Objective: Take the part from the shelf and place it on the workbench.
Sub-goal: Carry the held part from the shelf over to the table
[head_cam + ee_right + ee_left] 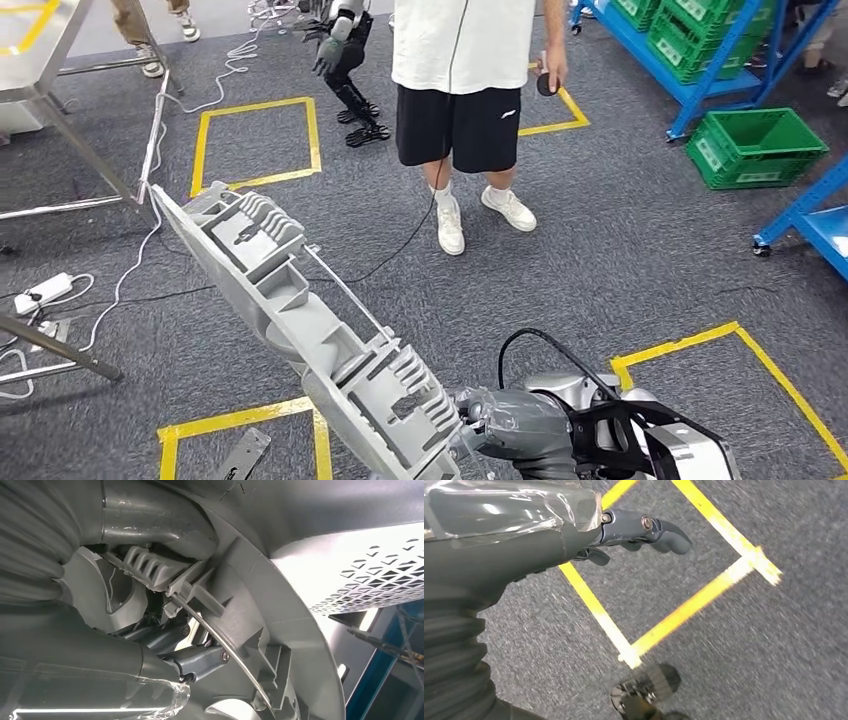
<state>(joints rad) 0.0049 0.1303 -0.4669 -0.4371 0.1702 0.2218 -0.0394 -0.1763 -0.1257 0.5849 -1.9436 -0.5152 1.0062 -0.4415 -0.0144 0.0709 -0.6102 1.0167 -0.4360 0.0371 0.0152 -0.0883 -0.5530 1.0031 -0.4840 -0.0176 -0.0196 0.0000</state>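
part (pixel 300 310) cut off at bottom edge, person (pixel 460 90) cropped above chest

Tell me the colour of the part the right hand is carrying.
Light grey part, held by the right hand; clearest in the head view.

Even bright indoor light from overhead, soft shadows under the person (pixel 455 90); carpet (pixel 749 645) by my left wrist motion-blurred, glare blows out the part (pixel 350 575) near my right.

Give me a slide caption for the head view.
Right hand carries the long grey part across taped carpet toward a standing person.
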